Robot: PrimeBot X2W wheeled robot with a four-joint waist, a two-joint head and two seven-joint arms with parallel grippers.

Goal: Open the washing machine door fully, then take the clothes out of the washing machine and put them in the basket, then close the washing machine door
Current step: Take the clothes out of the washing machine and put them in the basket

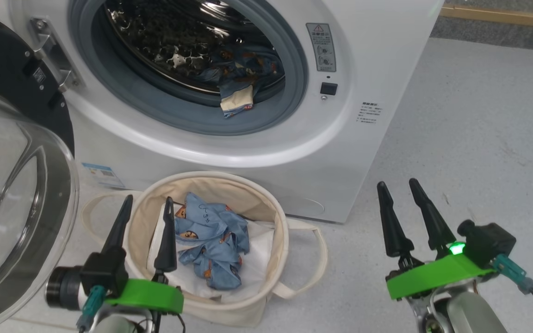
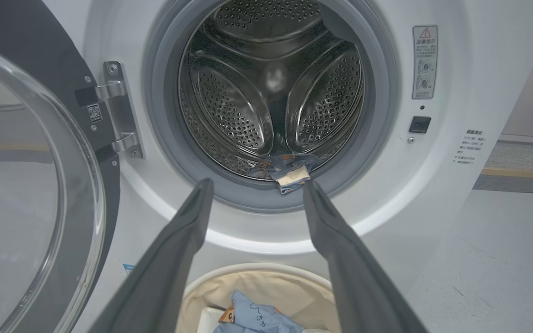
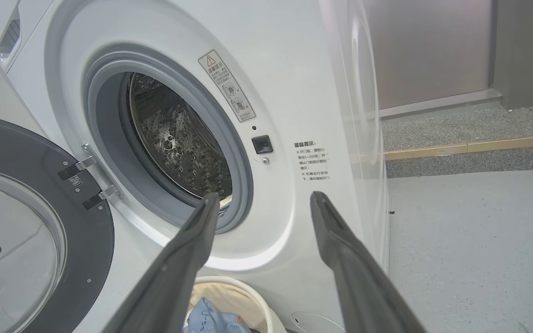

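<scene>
Left hand [image 1: 150,198]: released, empty, poised over the near rim of the basket [image 1: 285,222].
Right hand [image 1: 397,182]: released, empty, above the floor [image 1: 479,162], right of the basket.
Clothes [image 1: 211,240]: one piece in the basket; second piece [image 1: 241,76] at the washing machine [image 1: 387,69] drum lip.
Washing machine door [image 1: 16,208]: open.

A yellow strip [image 3: 470,146] runs beyond the grey speckled floor [image 3: 474,249].

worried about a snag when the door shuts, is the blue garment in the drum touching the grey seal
Touching: the head view shows the blue garment hanging out of the drum onto the grey seal.
</scene>
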